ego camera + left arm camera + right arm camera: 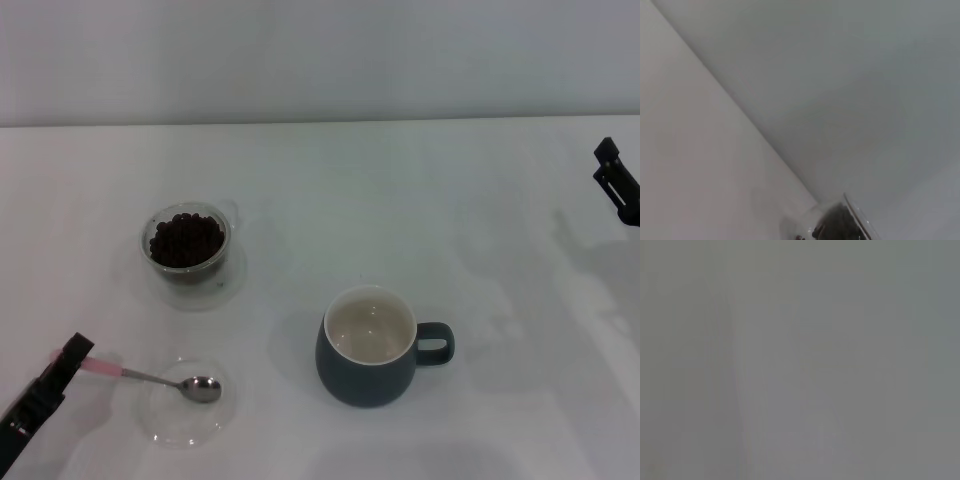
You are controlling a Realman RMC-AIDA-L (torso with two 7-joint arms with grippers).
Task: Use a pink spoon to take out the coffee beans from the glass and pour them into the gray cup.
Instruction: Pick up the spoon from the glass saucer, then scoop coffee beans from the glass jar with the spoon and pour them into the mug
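The pink spoon (160, 379) lies at the front left, its metal bowl resting in a shallow clear dish (170, 425). My left gripper (70, 356) is at the far end of the spoon's pink handle, which shows on both sides of it. The glass (186, 241) holding the coffee beans (186, 236) stands farther back on the left, and the left wrist view shows its rim (855, 217) and the coffee beans (837, 227). The gray cup (368, 346) stands in the middle, cream inside, with its handle pointing right. My right gripper (614, 181) hangs at the far right edge, away from everything.
The glass sits on a clear saucer (215, 287). All of it rests on a white table (420, 200) that ends at a pale wall behind. The right wrist view shows only a plain grey surface.
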